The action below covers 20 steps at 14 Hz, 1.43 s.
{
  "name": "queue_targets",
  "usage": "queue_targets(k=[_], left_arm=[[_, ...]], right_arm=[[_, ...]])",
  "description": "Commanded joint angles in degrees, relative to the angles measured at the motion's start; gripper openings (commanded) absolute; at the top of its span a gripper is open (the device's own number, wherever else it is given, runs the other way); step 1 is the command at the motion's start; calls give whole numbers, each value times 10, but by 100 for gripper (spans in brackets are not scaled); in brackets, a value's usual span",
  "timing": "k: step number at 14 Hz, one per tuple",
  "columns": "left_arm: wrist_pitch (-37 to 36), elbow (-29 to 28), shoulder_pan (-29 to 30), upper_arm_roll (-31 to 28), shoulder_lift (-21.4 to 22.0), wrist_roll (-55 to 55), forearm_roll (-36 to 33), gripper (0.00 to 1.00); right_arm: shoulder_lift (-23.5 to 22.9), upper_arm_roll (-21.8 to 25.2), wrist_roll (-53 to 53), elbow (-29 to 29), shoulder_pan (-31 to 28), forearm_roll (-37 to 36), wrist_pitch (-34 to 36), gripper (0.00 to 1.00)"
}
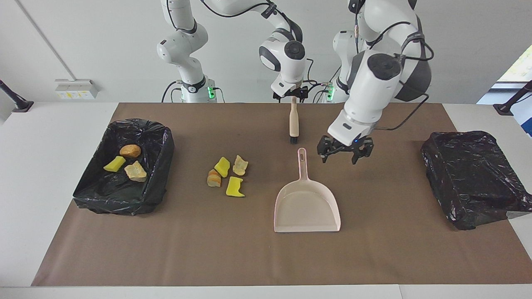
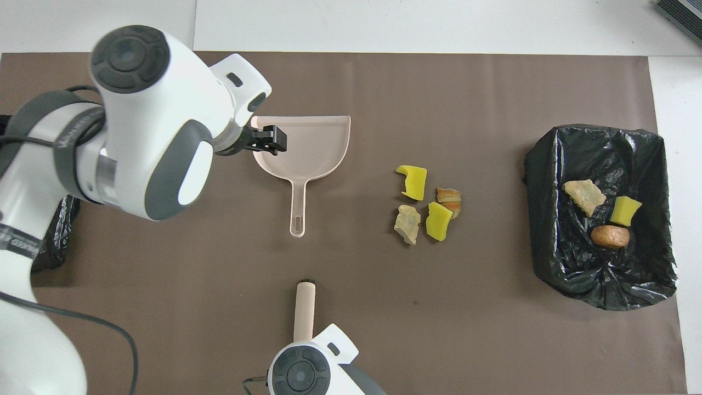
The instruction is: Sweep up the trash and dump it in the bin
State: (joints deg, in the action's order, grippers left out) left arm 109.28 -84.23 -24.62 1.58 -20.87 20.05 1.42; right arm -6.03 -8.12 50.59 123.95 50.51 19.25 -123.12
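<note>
Several scraps of trash, yellow and tan, lie in a cluster on the brown mat. Three more scraps sit in the black-lined bin at the right arm's end. The pale pink dustpan lies flat, with its handle toward the robots. The beige brush lies on the mat, nearer to the robots than the dustpan. My right gripper hangs open over the brush's handle end. My left gripper hovers open over the dustpan's scoop, holding nothing.
A second black-wrapped bin stands at the left arm's end of the table. In the overhead view the left arm covers most of it. The brown mat covers the table's working area.
</note>
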Motion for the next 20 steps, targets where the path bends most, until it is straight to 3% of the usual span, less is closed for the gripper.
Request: queue_targets(k=[1,5,6,9,10,12,15,17,20], left_arm=[[37,-44,-30,-8,-7,17,-11,100],[205,-195,-39,-4,14,17,-6,100],[222,-221,-49,-5,16,16,-6,100],[225,-227,-60,-6,8,17,-8,100],[219,-220,-60,-8,10,17,-9,100],[202,-212,-60,-10,18,17,-10,100],[199,-210,-60,-11,18,18,-11,84],[195,-211,-60,-10,18,18,-21,60],[172,-212,-61,-9,22,18,-22,37]], right_arm=[[24,2,27,35,19,24,-35,100],[34,-1,45,43,39,28,-39,97],[34,-1,45,44,39,28,-43,84],[30,-1,45,44,38,29,-62,9],[29,0,45,44,37,29,-67,0],[26,0,36,44,35,29,-81,0],[16,3,36,37,28,19,-85,0],[8,5,37,17,19,12,-78,0],[38,7,44,14,1,-11,-31,0]])
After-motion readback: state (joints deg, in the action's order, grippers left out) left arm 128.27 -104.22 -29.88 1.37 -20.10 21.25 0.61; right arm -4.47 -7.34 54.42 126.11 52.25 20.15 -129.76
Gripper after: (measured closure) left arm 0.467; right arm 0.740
